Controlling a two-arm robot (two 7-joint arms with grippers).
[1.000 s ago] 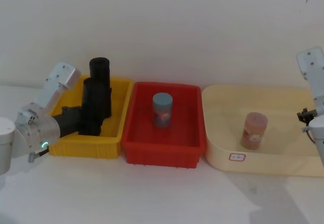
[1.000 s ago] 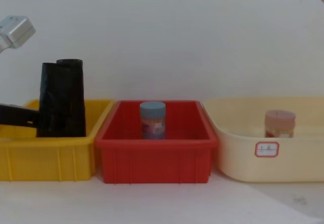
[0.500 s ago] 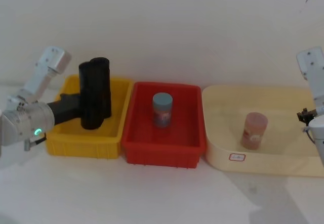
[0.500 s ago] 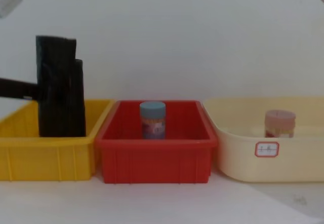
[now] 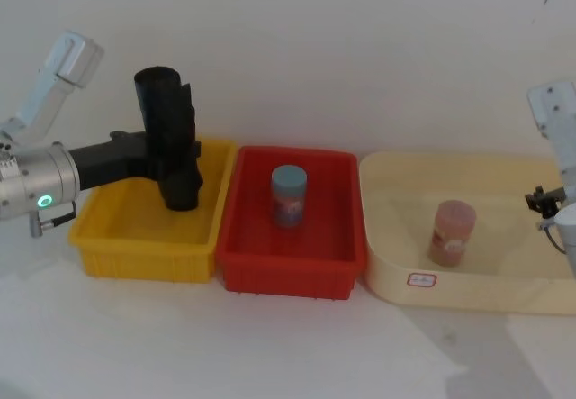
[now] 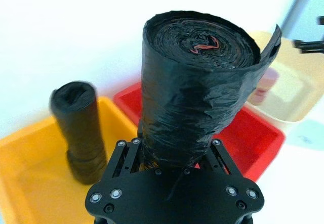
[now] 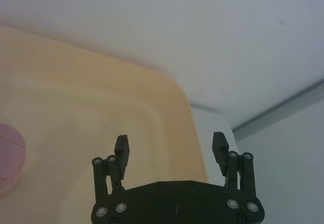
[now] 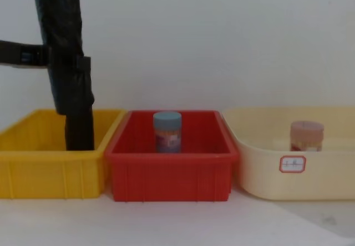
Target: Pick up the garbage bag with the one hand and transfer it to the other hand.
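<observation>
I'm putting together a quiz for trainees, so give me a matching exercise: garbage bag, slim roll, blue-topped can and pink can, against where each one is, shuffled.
Things:
1. garbage bag
2. slim roll
3. blue-topped can
4. pink can

Places:
A. in the red bin
B. held up in the left gripper
C. in the cream tub
D. standing in the yellow bin

Pairs: 1-B, 2-D, 3-A, 4-C.

The right gripper is open near the cream tub.

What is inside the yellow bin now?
A slimmer black roll stands upright in the yellow bin. The garbage bag hangs above the bin, clamped in the left gripper. The floor around the roll is bare.
</observation>
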